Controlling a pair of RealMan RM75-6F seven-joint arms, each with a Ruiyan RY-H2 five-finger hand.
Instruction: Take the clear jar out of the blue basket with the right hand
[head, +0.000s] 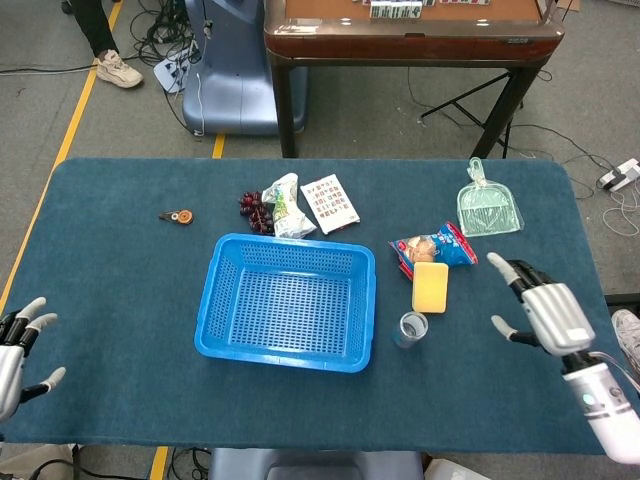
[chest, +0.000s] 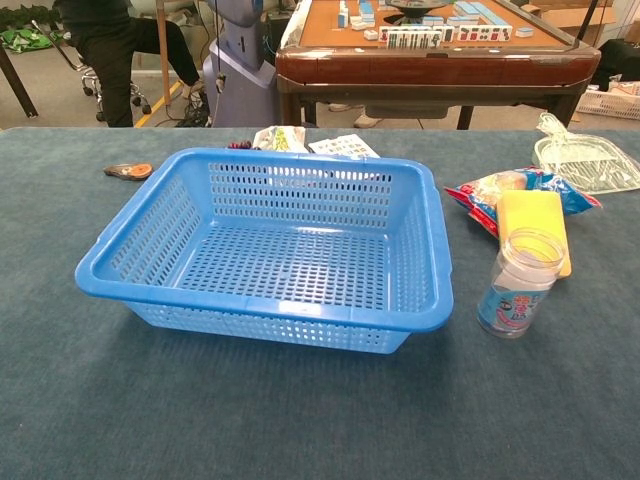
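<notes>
**Clear jar set upright on the table, outside the basket**

At the near left edge of the head view, the left hand (head: 18, 345) is seen with its fingers spread and nothing held. At the near right, the right hand (head: 545, 310) is seen over the table (head: 120, 250), its fingers apart and empty, well clear of the jar. Neither hand is shown in the chest view.

The clear jar (chest: 519, 284) is found standing upright on the cloth, just beside the right wall of the blue basket (chest: 130, 262) and not inside it; its mouth is open and a printed label is visible on its side. In the head view the jar (head: 410, 329) is placed near the basket's (head: 285, 352) front right corner. Nothing can be seen within the basket.

Just behind the jar a yellow sponge (head: 430, 287) is laid flat, with a snack packet (head: 434, 247) touching its far end. Farther back on the right a green dustpan (head: 487, 207) is seen. Beyond the basket's far rim, dark grapes (head: 255, 211), a crumpled wrapper (head: 287, 205) and a printed card (head: 330, 203) are grouped together. A small orange object (head: 178, 215) lies apart to the far left.
</notes>
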